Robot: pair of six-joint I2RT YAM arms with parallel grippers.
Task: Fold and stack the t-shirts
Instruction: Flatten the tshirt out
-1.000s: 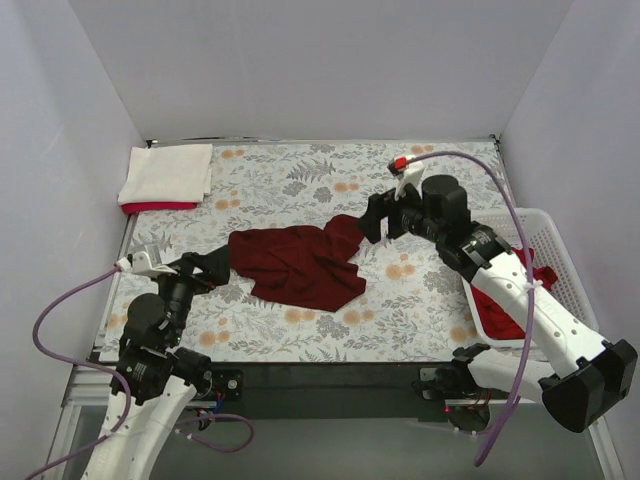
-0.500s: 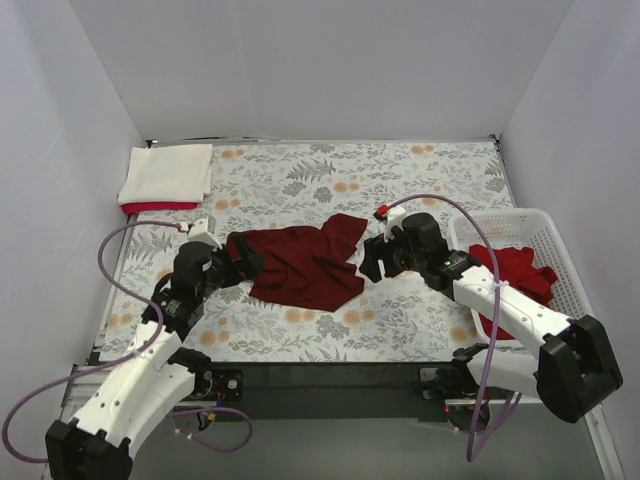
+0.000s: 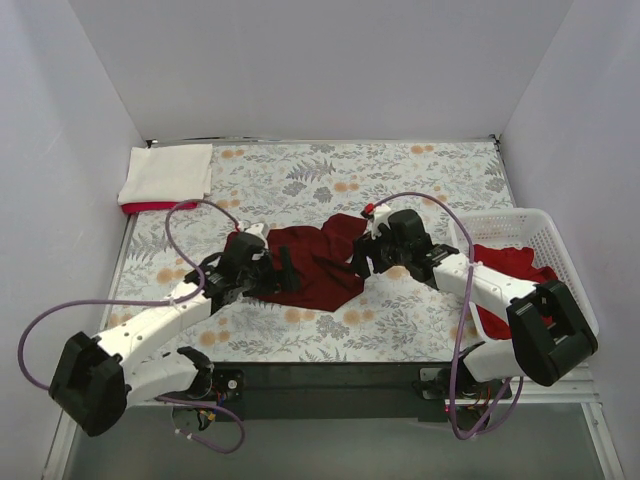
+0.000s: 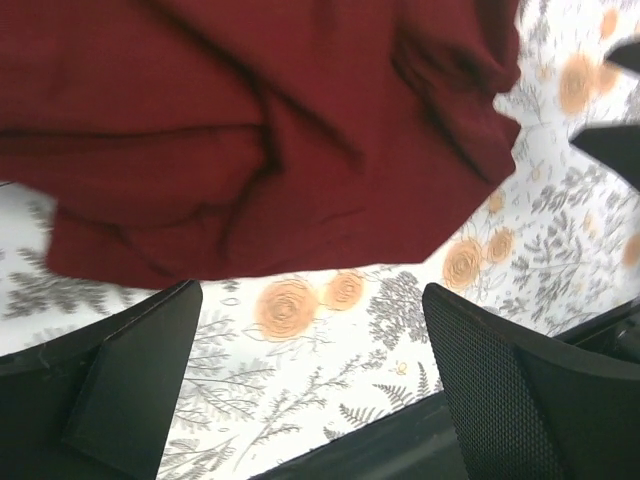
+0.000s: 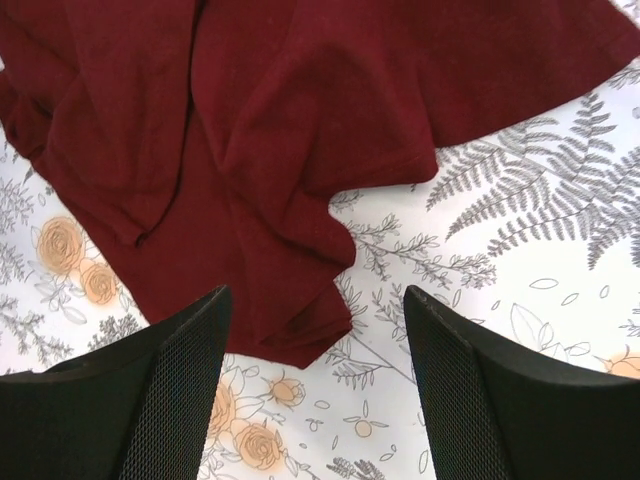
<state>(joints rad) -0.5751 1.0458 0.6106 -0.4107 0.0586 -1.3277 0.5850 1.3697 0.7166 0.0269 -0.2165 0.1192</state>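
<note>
A crumpled dark maroon t-shirt [image 3: 312,262] lies in the middle of the floral table. It fills the top of the left wrist view [image 4: 260,130] and of the right wrist view [image 5: 300,130]. My left gripper [image 3: 283,274] is open and empty over the shirt's near left edge, with bare table between its fingers [image 4: 130,380]. My right gripper [image 3: 361,261] is open and empty at the shirt's right edge, over its lower corner [image 5: 315,330]. A folded cream-white t-shirt [image 3: 166,172] lies on a folded red one [image 3: 155,207] at the far left corner.
A white lattice basket [image 3: 535,222] stands at the right edge with more red shirts [image 3: 505,268] in it. Grey walls close the table on three sides. The black front edge of the table [image 4: 400,450] shows under my left gripper.
Both arms have closed in on the maroon shirt: the left gripper moved right to its left edge, the right gripper came down to its right edge. The shirt has barely shifted.
</note>
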